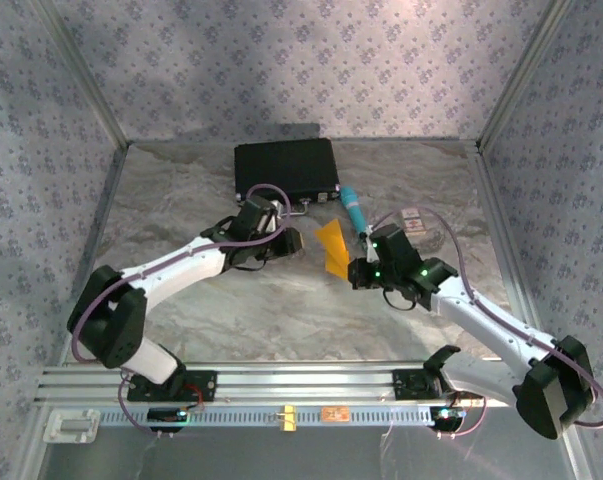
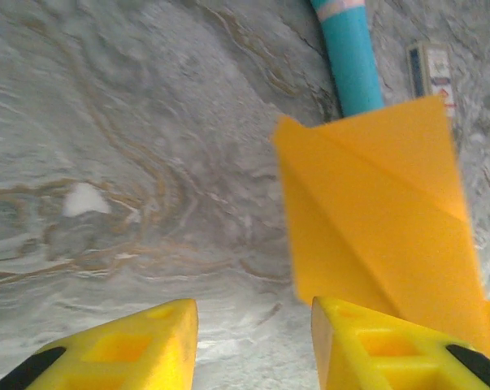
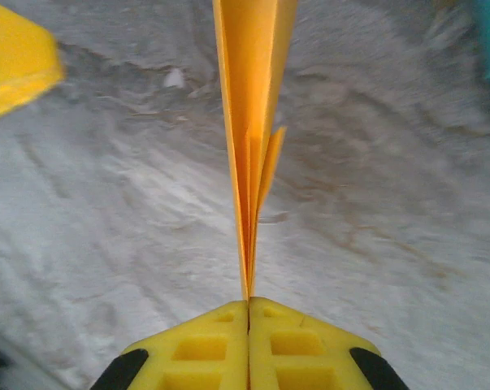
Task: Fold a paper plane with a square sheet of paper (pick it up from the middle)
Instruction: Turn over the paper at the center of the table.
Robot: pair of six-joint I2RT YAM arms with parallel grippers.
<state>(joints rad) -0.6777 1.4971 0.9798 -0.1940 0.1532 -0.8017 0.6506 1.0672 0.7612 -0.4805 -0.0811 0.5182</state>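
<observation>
Paper plane [image 3: 253, 122] — on edge, clamped between the right jaws.

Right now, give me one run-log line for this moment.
right tool: shut on folded paper | left tool: open, close beside it | teal tube: on table behind paper

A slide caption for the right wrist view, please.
Right gripper shut on the folded paper, seen edge-on against the table.

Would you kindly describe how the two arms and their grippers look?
The left arm and right arm have white links with black joints, each trailed by a purple cable. Green lights glow on the right wrist. The left gripper and right gripper have yellow fingers with square recesses and black patches.
</observation>
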